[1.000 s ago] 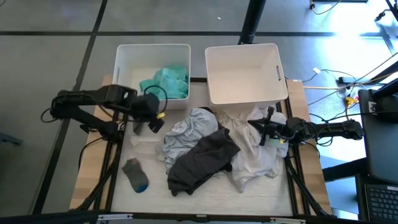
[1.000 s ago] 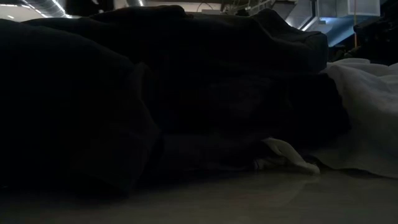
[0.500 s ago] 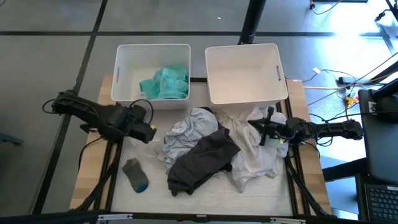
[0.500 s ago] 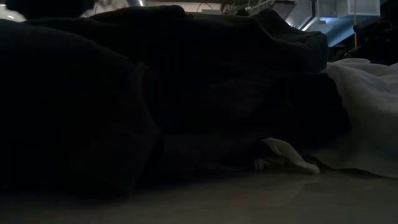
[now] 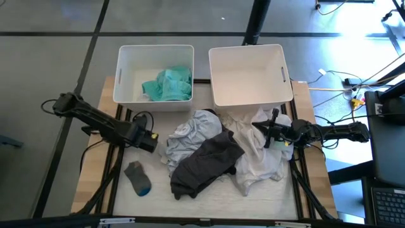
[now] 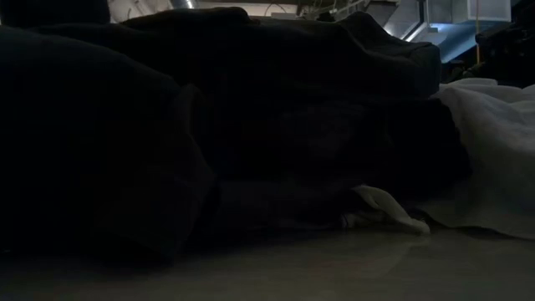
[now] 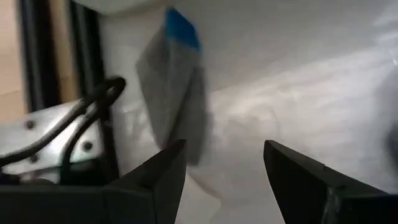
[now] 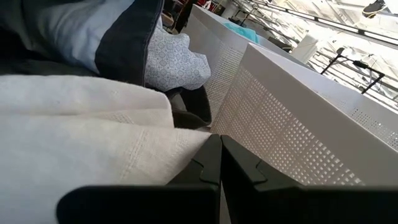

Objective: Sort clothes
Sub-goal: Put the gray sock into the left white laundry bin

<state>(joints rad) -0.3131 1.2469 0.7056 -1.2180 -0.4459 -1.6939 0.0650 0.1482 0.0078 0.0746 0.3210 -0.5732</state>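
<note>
The clothes lie heaped mid-table: a light grey garment (image 5: 190,130), a dark grey one (image 5: 205,161) and a white one (image 5: 259,161). A teal garment (image 5: 168,83) lies in the left white bin (image 5: 123,76). A small grey sock (image 5: 137,176) with a blue toe lies flat near the front left. My left gripper (image 5: 150,143) hovers open just beyond the sock (image 7: 174,106), tipped down, nothing between its fingers (image 7: 165,180). My right gripper (image 5: 272,132) lies level and shut at the white garment's (image 8: 81,124) far right. My right gripper (image 8: 219,163) points level along the top of the white garment, beside the right bin's wall (image 8: 298,124). Nothing shows between its shut fingers. Whether they touch the cloth I cannot tell.
The right white bin (image 5: 278,95) stands at the back, nothing showing inside it. A white patterned garment (image 8: 177,62) lies against the bins. In the low view the dark garment (image 6: 209,125) blocks almost everything. Bare table lies between sock and pile (image 5: 155,171).
My left gripper has come down from beside the left bin toward the table's near edge and the sock, rolling and tipping its fingers downward. My right arm and the clothes have kept still.
</note>
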